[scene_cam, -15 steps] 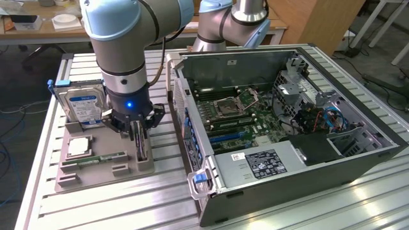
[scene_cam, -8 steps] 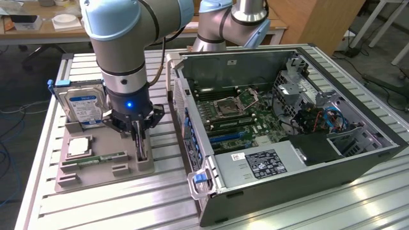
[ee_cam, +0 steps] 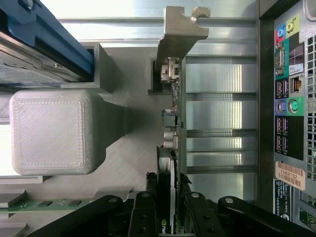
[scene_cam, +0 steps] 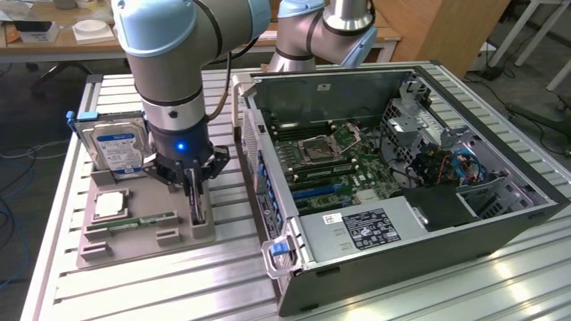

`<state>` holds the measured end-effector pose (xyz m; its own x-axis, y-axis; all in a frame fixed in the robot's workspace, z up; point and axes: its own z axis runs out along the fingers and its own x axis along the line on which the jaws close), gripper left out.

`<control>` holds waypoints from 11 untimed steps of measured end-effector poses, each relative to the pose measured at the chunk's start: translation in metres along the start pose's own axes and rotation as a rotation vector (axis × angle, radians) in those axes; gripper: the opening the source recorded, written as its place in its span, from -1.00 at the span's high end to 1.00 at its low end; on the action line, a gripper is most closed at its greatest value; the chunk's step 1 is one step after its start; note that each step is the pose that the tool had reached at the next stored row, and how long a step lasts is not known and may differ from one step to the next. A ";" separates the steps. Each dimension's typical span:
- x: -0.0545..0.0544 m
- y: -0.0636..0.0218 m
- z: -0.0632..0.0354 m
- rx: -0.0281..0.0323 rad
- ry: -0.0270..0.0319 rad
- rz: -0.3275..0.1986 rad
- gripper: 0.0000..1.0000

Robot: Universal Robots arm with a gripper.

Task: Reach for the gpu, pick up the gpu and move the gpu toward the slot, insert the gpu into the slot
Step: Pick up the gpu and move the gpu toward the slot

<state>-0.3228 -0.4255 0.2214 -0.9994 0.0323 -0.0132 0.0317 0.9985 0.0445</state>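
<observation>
Black card, black fingers: your hand (scene_cam: 194,192) is down over the gpu (scene_cam: 197,207), which stands on its long edge in a groove of the grey holder tray (scene_cam: 147,244) on the worktop (scene_cam: 160,287). In the wrist view your hand (ee_cam: 169,219) has one finger on each face of the gpu (ee_cam: 170,140) and is closed on it. The card's silvery bracket end reaches out past the fingertips. Just beside the hand, on the exterior view's left, the blue-labelled hard drive (scene_cam: 116,144) stands upright in the same tray. The green memory stick (scene_cam: 134,222) stands on its long edge near the hand. The slot (scene_cam: 314,192) sits on the green motherboard (scene_cam: 344,164) inside the open computer case (scene_cam: 402,234), well apart from the hand on the exterior view's right.
</observation>
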 end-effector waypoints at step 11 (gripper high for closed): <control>0.000 0.0000 0.0000 -0.0001 0.0000 0.000 0.47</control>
<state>-0.3228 -0.4255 0.2214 -0.9994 0.0323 -0.0132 0.0317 0.9985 0.0446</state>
